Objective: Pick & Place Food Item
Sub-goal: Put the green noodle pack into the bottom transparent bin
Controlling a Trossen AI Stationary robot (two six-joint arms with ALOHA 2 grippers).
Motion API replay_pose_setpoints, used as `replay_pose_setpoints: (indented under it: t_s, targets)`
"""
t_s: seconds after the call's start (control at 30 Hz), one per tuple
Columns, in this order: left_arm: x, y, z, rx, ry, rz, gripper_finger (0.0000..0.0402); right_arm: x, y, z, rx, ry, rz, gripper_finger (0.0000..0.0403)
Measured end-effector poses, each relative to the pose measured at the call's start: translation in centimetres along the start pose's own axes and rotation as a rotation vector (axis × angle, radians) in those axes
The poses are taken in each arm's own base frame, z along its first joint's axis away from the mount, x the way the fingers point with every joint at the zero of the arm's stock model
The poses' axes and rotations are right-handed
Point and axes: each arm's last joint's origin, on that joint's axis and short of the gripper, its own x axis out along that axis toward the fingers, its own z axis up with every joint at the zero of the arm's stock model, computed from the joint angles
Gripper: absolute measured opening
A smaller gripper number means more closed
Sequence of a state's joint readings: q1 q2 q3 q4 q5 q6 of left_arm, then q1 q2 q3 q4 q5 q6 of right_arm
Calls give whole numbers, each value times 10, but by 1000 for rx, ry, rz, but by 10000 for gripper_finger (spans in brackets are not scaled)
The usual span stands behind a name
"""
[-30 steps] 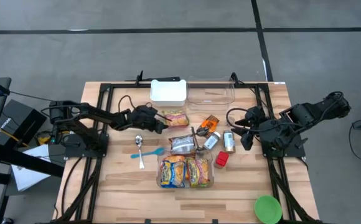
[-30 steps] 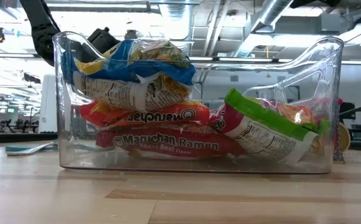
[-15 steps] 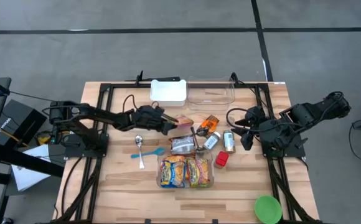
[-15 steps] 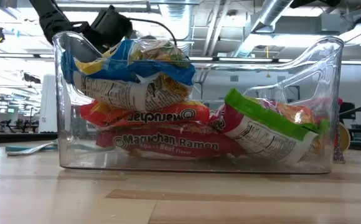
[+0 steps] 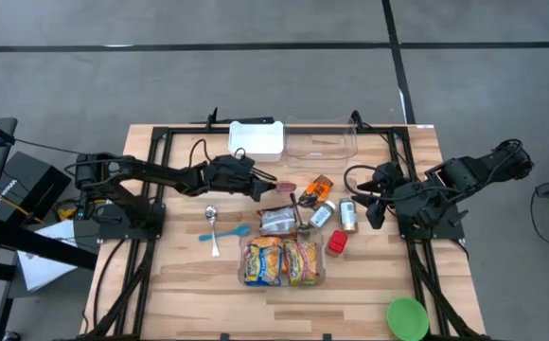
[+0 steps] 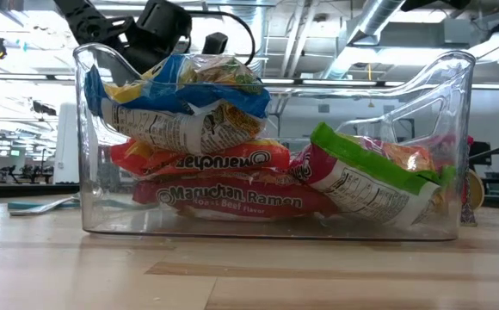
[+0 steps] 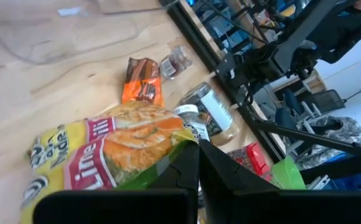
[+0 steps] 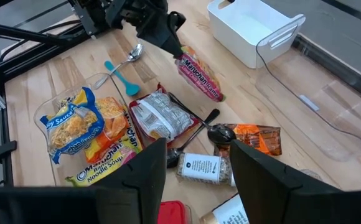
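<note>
Ramen packet [image 8: 199, 77]: raised off the counter [image 5: 161, 284], hanging between the white bin [image 5: 256, 140] and the silver pouch [image 5: 277, 221].
Left end effector [image 8: 175, 51]: clamped on the packet's edge.
Right end effector [image 5: 373, 210]: fingers apart, holding nothing, near the jars [image 5: 348, 215].

ramen packet [image 8: 199, 77] | yellow-red-green; hanging tilted, seemingly off table | clamped in left tool [image 8: 175, 51]

Ramen packets [image 5: 282, 260] lie in the clear bin [image 5: 324, 275], spoon [image 5: 212, 225] left.
</note>
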State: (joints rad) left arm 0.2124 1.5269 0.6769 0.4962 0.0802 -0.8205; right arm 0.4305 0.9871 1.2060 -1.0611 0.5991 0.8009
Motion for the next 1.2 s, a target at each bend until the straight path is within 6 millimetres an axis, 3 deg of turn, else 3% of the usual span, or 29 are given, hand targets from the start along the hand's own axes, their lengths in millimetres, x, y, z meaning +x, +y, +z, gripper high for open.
replay_pose_setpoints:
  t_s: [0.7,0.97,1.2]
  targets:
    - [5,-27,25,65,-65,-89,0,0,0,0,-9,0,0,171]
    - [6,-57,35,171,-63,-209,0,0,0,0,-19,0,0,171]
    - [7,-86,31,294,-17,-284,0,0,0,0,-43,0,0,171]
